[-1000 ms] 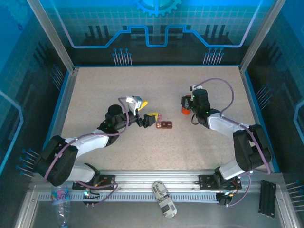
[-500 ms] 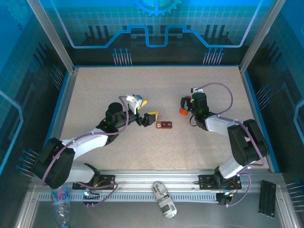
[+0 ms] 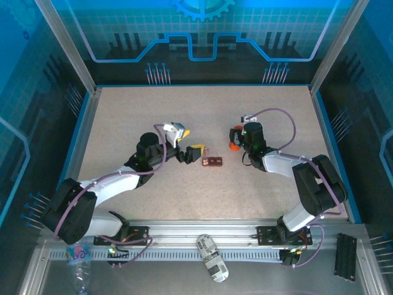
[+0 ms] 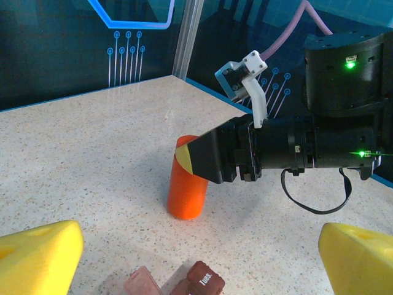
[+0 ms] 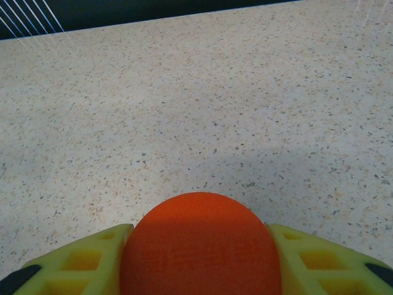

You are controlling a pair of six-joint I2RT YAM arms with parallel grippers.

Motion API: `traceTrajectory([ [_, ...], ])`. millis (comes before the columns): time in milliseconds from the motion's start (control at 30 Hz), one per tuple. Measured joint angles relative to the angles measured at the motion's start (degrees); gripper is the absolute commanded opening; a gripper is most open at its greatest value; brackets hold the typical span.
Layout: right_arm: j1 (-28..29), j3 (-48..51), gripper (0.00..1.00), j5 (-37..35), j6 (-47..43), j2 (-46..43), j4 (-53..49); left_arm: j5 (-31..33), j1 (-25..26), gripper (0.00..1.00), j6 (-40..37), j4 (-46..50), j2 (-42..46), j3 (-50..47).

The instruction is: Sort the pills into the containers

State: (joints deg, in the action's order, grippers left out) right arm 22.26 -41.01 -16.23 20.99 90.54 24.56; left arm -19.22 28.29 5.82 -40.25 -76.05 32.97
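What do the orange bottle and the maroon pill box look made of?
The orange bottle: likely plastic, opaque and matte, evenly coloured without glare. The maroon pill box: probably tinted plastic, slightly glossy; one paler part looks translucent.

The speckled beige table (image 3: pixel 202 117) is spreading across the middle of the top view, bordered by a blue rim (image 3: pixel 84 132). The containers (image 3: pixel 212 161), a small flat dark maroon box, are lying on it just below the centre of the frame. Up and to the right of them, an orange bottle (image 3: pixel 234 145) is standing upright, its lower end resting on the surface and casting a soft shadow.
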Motion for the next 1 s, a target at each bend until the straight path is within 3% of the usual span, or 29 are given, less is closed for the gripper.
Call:
traceTrajectory([
  [200,0.5,0.3,0.70,-0.3,-0.8,0.0,-0.4,0.0,0.0,0.99,0.0,0.0,0.0,0.0],
  [400,1.3,0.9,0.77,-0.3,-1.7,-0.2,-3.0,0.1,0.0,0.99,0.0,0.0,0.0,0.0],
  [733,1.4,-3.7,0.80,0.9,-3.0,-12.5,-11.0,2.0,0.0,0.99,-0.3,0.0,0.0,0.0],
  [1000,1.3,-16.5,0.79,10.1,-3.9,-18.8,-21.8,4.7,-0.1,0.99,-0.3,4.5,0.0,3.4],
])
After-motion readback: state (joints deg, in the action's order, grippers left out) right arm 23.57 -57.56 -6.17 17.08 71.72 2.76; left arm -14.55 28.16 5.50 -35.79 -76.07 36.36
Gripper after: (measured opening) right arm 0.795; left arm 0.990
